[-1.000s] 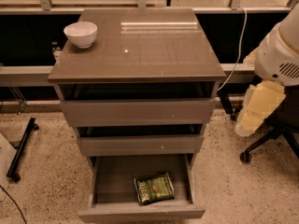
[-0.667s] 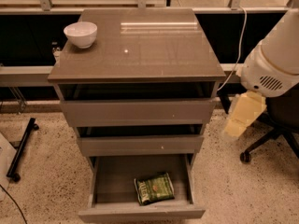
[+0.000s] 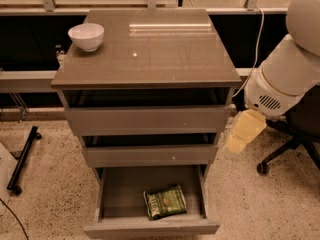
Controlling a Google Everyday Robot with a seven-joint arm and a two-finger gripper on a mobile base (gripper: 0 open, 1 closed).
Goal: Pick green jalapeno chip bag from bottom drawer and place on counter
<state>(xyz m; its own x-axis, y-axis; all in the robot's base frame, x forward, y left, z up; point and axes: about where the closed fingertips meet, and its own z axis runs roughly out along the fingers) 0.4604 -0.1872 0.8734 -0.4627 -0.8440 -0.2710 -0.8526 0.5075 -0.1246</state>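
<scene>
One crinkly green bag (image 3: 165, 202) in bottom drawer (image 3: 122, 196), claw (image 3: 236, 143) beside cabinet (image 3: 145, 120).

White bowl (image 3: 86, 36) blocks the tabletop (image 3: 150, 59)'s far-left corner; bottom drawer (image 3: 150, 229) open from above; end effector (image 3: 239, 139) hangs off the right edge.

Items on my list:
- White bowl (image 3: 86, 36), upper left of frame.
- Top drawer (image 3: 145, 120) and middle drawer (image 3: 150, 154), centre, each slightly out.
- Black chair base (image 3: 280, 154) with castor, right edge.
- Black wheeled stand leg (image 3: 24, 158), lower left.
- White cable (image 3: 258, 34), upper right.
- Speckled floor (image 3: 45, 204).
- My claw (image 3: 244, 132), right of centre, beside the middle drawer.
</scene>
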